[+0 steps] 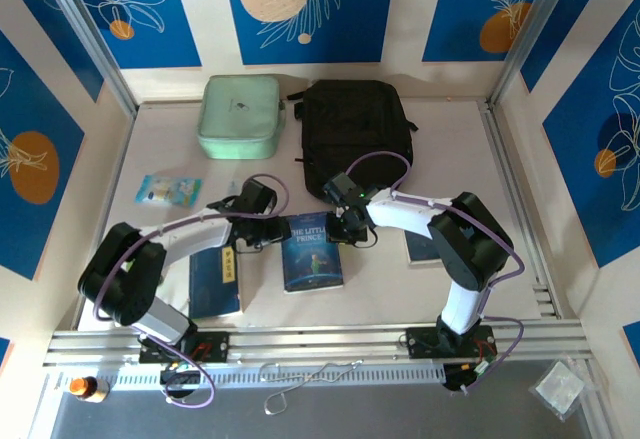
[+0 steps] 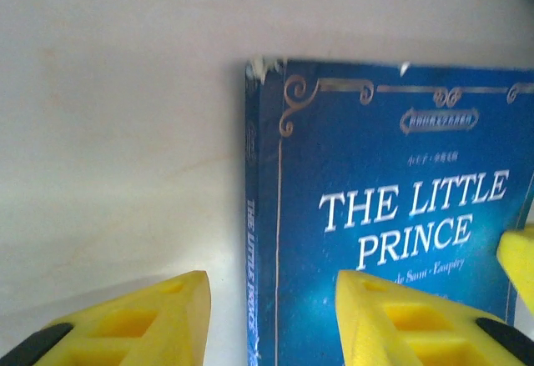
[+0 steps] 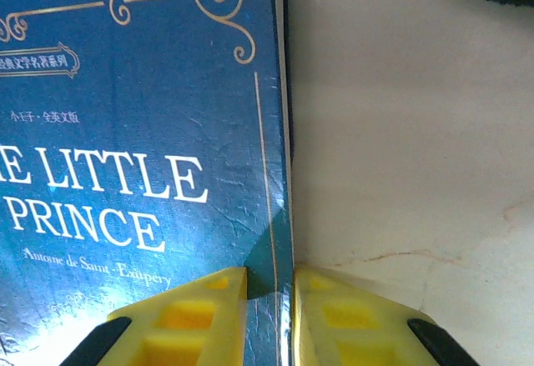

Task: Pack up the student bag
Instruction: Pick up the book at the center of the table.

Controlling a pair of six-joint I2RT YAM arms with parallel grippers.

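**Packing barely begun, both arms down on one book**

Your student bag [image 1: 356, 131] lies flat at the far side of the table [image 1: 385, 291], just beside the mint case [image 1: 240, 116]. From above you can't tell whether its zip is open. Everything else is out on the table: The Little Prince [image 1: 312, 251] in the middle near you, a darker book [image 1: 213, 281] under your left arm, a small packet [image 1: 168, 190] off to the left, and a flat item [image 1: 418, 251] half hidden by your right arm. I'd call the packing hardly started, with all of it yet to go in. Both arms reach inward and dip over The Little Prince, well short of the bag. Your left jaws are spread, one finger on bare table, the other over the cover, the spine between them. Your right jaws are almost together on the opposite long edge, and it looks like a pinch on that edge
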